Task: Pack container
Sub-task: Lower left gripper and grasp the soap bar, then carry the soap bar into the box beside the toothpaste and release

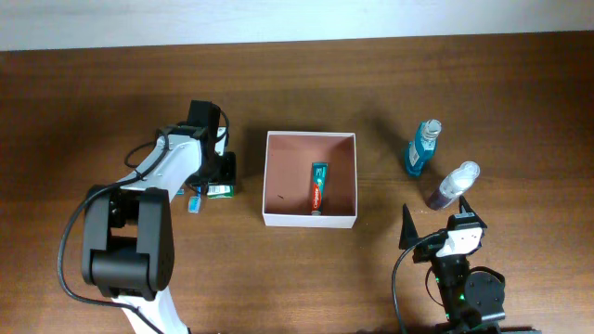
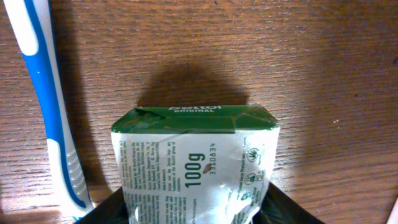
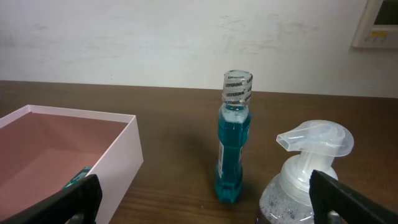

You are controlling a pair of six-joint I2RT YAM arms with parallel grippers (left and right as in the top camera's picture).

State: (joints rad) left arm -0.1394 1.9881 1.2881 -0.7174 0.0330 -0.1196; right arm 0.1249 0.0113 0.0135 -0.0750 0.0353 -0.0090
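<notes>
A square, shallow container (image 1: pixel 310 221) with white walls and a pinkish inside sits in the middle of the brown tabletop (image 1: pixel 93 93), with a toothpaste tube (image 1: pixel 318 186) lying inside. It looks light and stiff but thin-walled, so pinching one wall at the rim would probably suit best. To its left, the left hand (image 1: pixel 220 181) is half closed on a green and white soap pack (image 2: pixel 196 162) beside a blue toothbrush (image 2: pixel 53 106). At near right, the right hand (image 1: pixel 434 221) gapes wide and empty near a mouthwash bottle (image 1: pixel 422 148) and a pump bottle (image 1: pixel 452 186).
</notes>
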